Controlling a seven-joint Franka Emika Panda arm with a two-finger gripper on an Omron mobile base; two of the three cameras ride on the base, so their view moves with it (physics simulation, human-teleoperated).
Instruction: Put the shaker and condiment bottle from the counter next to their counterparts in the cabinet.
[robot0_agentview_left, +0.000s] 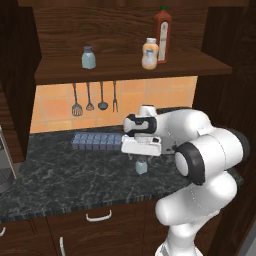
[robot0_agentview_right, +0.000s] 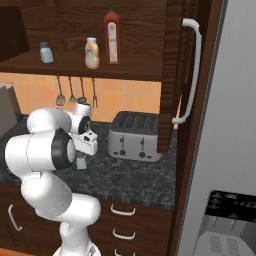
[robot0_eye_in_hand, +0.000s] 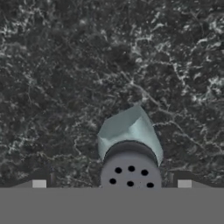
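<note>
The gripper (robot0_eye_in_hand: 112, 183) hangs directly over the shaker (robot0_agentview_left: 141, 166) on the counter (robot0_agentview_left: 75, 175), jaws spread wide with nothing between them yet, one tip on either side of the grey perforated cap. The condiment bottle (robot0_agentview_left: 149, 54) already sits on the cabinet (robot0_agentview_left: 130, 67) shelf beside the tall red bottle (robot0_agentview_left: 162, 29); the twin shaker (robot0_agentview_left: 88, 57) stands further left. To grasp well, I'd judge: descend straight, keep the cap centred, close on the body below the cap, not its rim, then lift vertically
</note>
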